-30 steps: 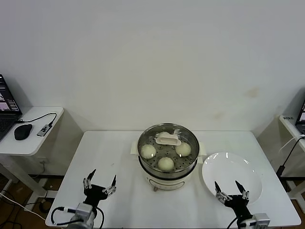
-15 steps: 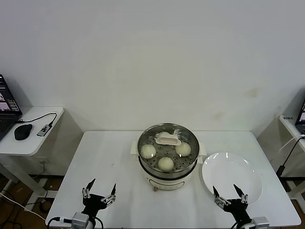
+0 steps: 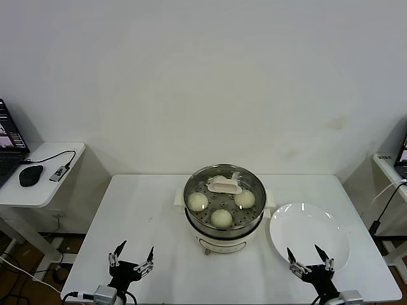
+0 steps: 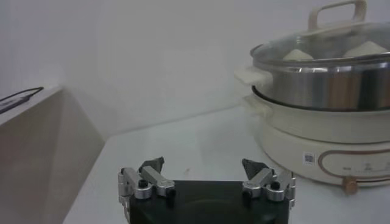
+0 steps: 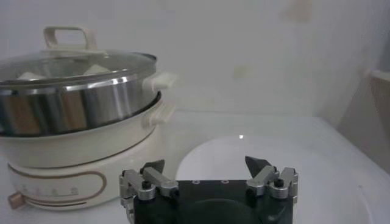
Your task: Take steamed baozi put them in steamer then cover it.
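The steamer (image 3: 224, 227) stands at the table's middle, a shiny steel pot on a cream base. Its clear glass cover (image 3: 224, 186) with a cream handle sits on top. Under the glass lie three steamed baozi (image 3: 198, 201), (image 3: 221, 218), (image 3: 245, 199); a fourth is partly hidden behind the handle. My left gripper (image 3: 132, 255) hangs open and empty near the front left edge, the steamer (image 4: 317, 115) to its side. Over the front rim of the white plate (image 3: 310, 236), my right gripper (image 3: 309, 257) is open with nothing in it. The right wrist view also shows the steamer (image 5: 79, 134) and plate (image 5: 286, 164).
A side table (image 3: 38, 184) at the left carries a black mouse (image 3: 30, 175), a cable and a laptop's corner. Another desk edge (image 3: 391, 168) shows at the far right. A plain white wall rises behind the table.
Both grippers have drawn back toward the table's front edge and sit lower in the head view. The steamer, cover and plate have not moved.
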